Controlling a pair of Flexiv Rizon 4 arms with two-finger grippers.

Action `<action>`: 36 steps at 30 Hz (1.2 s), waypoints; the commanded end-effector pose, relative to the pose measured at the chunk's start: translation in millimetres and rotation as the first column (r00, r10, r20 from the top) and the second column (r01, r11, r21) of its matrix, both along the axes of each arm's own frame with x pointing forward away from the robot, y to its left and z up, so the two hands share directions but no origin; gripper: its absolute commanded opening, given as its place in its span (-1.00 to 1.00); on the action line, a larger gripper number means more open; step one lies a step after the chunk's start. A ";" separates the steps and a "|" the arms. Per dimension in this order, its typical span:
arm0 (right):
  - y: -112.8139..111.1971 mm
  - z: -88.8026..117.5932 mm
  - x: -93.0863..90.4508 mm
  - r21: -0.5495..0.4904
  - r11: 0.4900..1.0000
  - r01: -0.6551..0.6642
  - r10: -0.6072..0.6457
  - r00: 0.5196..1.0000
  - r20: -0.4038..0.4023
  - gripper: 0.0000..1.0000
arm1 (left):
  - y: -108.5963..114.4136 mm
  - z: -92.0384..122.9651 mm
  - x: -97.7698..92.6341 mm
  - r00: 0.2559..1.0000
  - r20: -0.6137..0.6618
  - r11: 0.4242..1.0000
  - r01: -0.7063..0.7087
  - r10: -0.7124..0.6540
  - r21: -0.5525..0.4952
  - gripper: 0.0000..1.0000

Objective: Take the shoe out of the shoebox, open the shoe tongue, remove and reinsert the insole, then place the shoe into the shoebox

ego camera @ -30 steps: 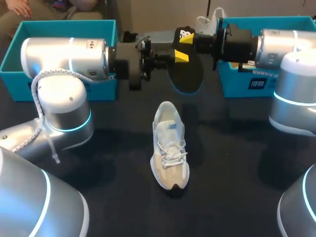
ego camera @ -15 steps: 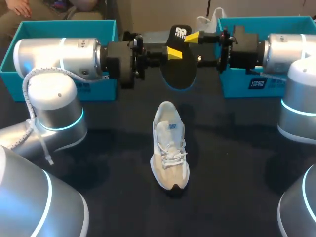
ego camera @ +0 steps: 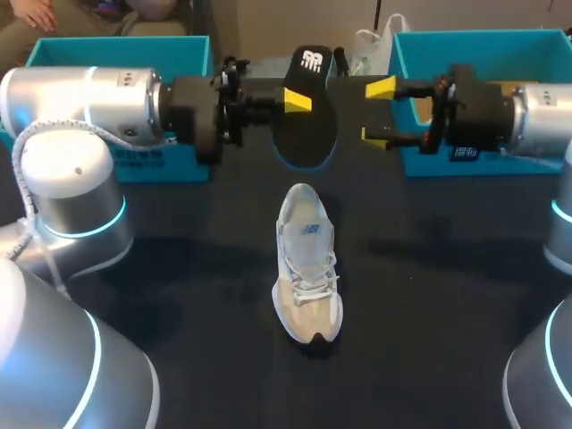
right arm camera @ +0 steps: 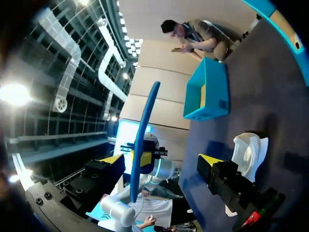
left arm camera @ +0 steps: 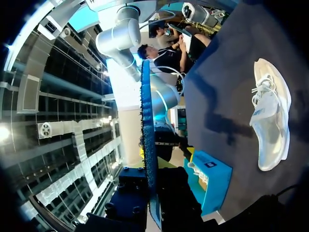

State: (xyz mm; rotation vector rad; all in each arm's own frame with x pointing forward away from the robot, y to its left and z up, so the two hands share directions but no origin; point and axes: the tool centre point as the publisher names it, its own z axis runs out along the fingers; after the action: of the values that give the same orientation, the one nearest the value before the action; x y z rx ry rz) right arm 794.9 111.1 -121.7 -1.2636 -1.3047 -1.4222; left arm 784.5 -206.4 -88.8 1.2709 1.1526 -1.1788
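A white and beige shoe [ego camera: 307, 264] lies on the dark table, toe toward the front edge, laces tied. Above and behind it my left gripper [ego camera: 298, 100] is shut on the black insole [ego camera: 306, 121], which has a blue edge and a white logo at its heel. In the left wrist view the insole [left arm camera: 147, 145] runs edge-on out from between the fingers, with the shoe [left arm camera: 270, 116] off to the side. My right gripper [ego camera: 377, 111] stands open just right of the insole, touching nothing. In its own view the insole [right arm camera: 142, 140] hangs ahead of the open right gripper [right arm camera: 161, 159], beyond its fingers without touching them.
A teal box [ego camera: 116, 43] stands at the back left behind my left arm. A second teal box [ego camera: 474, 37] stands at the back right behind my right arm. The dark tabletop [ego camera: 429, 295] lies bare around the shoe.
My right gripper opened, let go of the insole and drew back to the right. My left gripper kept the insole and shifted it slightly left and back.
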 end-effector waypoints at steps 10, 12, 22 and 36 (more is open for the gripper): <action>-41.5 11.2 -13.5 -0.015 0.998 -0.053 0.053 0.998 0.041 1.00 | 6.1 -1.3 -3.3 1.000 0.005 1.000 -0.007 0.007 0.022 -1.00; -41.5 11.2 -13.5 -0.015 0.998 -0.053 0.053 0.998 0.041 1.00 | 6.1 -1.3 -3.3 1.000 0.005 1.000 -0.007 0.007 0.022 -1.00; -41.5 11.2 -13.5 -0.015 0.998 -0.053 0.053 0.998 0.041 1.00 | -3.9 11.2 -18.4 0.940 -0.340 1.000 0.004 -0.005 -0.005 -1.00; -41.5 11.2 -13.5 -0.015 0.998 -0.053 0.053 0.998 0.041 1.00 | -3.4 27.3 -25.3 0.428 -0.897 0.993 -0.018 0.110 0.113 -1.00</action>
State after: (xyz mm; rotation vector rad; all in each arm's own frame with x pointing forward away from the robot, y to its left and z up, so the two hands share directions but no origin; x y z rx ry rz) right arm 781.5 69.1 -110.4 -1.2035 -1.3677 -1.4120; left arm 763.1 -211.0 -67.7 0.9292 1.5693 -1.5732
